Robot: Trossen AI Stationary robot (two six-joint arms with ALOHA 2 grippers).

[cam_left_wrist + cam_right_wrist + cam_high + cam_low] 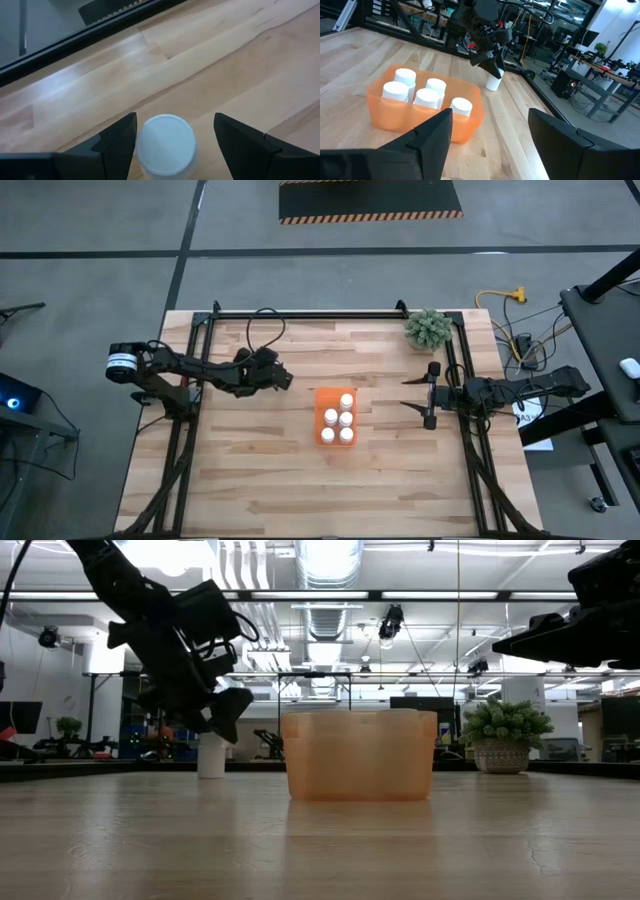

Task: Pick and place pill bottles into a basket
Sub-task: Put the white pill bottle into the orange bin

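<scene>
The orange basket (322,394) stands mid-table and holds several white pill bottles (426,98). One more white bottle (211,755) stands upright on the table to the basket's left; it also shows in the right wrist view (493,82). My left gripper (175,135) is open and hovers just above this bottle, a finger to either side of its white cap (165,141). In the high view the left gripper (284,378) hides the bottle. My right gripper (424,395) is open and empty, above the table right of the basket.
A green bushy plant (428,328) in a pot stands at the table's far right corner. A black metal frame (300,314) runs along the far edge and both sides. Bare wood lies in front of the basket.
</scene>
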